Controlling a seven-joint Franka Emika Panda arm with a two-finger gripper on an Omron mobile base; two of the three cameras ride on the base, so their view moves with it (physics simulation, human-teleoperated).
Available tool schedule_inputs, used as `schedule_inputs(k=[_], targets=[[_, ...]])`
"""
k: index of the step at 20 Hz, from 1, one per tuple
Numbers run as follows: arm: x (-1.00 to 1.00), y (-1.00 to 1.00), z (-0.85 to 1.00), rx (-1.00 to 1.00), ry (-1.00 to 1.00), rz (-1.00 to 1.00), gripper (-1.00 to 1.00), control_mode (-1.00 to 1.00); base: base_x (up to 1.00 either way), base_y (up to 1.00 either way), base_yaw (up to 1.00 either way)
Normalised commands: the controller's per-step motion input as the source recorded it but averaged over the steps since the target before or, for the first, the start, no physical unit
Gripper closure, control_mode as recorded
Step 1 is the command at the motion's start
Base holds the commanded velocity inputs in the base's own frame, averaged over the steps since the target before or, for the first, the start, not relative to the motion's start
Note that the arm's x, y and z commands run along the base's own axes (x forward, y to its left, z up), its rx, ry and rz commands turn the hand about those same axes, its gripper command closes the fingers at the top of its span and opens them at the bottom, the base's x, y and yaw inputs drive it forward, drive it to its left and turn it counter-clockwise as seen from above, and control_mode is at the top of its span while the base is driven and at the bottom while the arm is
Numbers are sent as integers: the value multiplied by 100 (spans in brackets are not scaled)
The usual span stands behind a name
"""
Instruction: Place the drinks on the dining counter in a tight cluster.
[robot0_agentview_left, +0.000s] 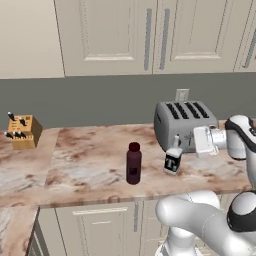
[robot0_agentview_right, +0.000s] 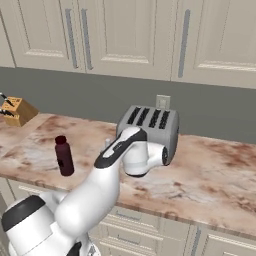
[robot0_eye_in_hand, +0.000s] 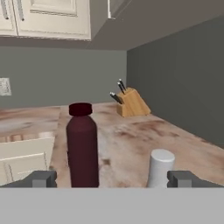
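Two drinks stand on a marbled wall counter (robot0_agentview_left: 90, 165). The dark maroon bottle (robot0_agentview_left: 133, 163) (robot0_agentview_right: 63, 156) is upright near the counter's front edge. To its right is the white bottle with the black "T" label (robot0_agentview_left: 172, 162). My gripper (robot0_agentview_left: 176, 146) reaches in from the right at the height of the white bottle's top. In the hand view my gripper (robot0_eye_in_hand: 113, 179) is open, and the white bottle's cap (robot0_eye_in_hand: 160, 168) rises between the fingertips, nearer the right one. The maroon bottle (robot0_eye_in_hand: 82, 148) stands farther off. The dining counter is out of view.
A silver toaster (robot0_agentview_left: 182, 122) (robot0_agentview_right: 150, 125) sits just behind the hand against the grey wall. A wooden knife block (robot0_agentview_left: 23, 131) (robot0_agentview_right: 15, 111) (robot0_eye_in_hand: 131, 104) stands at the far left corner. Cream cabinets hang above and sit below the counter.
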Motion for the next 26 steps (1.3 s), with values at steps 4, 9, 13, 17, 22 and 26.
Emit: schedule_inputs(k=[4,9,13,17,22,26], targets=[[24,7,-15,0,1,0,-100,-100,0,0,0],[33,0,-18,0,4,0,-100,-100,0,0,0],[30,0,-6,0,0,0,-100,-100,0,0,0],[29,0,-12,0,1,0,-100,-100,0,0,0],[25,-1,-17,0,0,0,-100,-100,0,0,0],[5,0,-10,0,0,0,-100,-100,0,0,0]])
